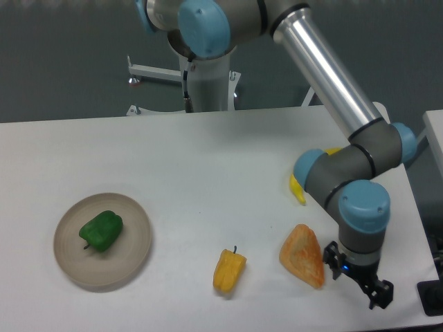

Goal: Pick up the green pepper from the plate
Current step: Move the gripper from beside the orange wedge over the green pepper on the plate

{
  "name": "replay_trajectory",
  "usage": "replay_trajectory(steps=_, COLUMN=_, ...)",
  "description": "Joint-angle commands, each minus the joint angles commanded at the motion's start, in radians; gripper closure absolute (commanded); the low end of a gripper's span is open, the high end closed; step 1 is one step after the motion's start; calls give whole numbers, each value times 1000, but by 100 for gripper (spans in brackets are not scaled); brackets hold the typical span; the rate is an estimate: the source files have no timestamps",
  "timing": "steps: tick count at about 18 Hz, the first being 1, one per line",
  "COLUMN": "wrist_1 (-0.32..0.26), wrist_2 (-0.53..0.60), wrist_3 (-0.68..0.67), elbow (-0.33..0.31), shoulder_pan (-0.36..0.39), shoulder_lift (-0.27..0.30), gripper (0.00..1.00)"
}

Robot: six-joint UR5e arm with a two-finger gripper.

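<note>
One fixed camera overlooks the table (208,173) frontally.

Three loose foods on the white table (208,159)

We see a yellow pepper (229,270) near the front edge, an orange wedge (303,255) to its right, and a yellow banana-like piece (296,188) farther back, partly hidden.

A white tabletop (208,180) fills most of the view under even, soft light. Behind it lies a dark grey-teal floor (62,62). A white metal frame (156,72) shows beyond the far edge.
</note>
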Motion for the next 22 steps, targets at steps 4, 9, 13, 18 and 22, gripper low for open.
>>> replay_trajectory(steps=4, wrist_1=-22, wrist_2=-72, wrist_3=-165, elbow=-152, shoulder_pan=-40, shoulder_lift=127, gripper=0)
replay_trajectory(steps=9, wrist_1=-17, wrist_2=-135, wrist_3=-395, elbow=-341, shoulder_pan=-127, shoulder_lift=262, gripper=0)
replay_trajectory(steps=13, wrist_1=-9, wrist_2=-230, wrist_3=-590, elbow=-453, shoulder_pan=-195, shoulder_lift=356, gripper=0)
replay_trajectory(steps=18, wrist_1=42, wrist_2=-290, wrist_3=-764, elbow=-532, shoulder_pan=-296, shoulder_lift=376, gripper=0)
replay_trajectory(steps=22, wrist_1=202, wrist_2=-293, wrist_3=-867, elbow=-624, shoulder_pan=-368, shoulder_lift=378, gripper=0)
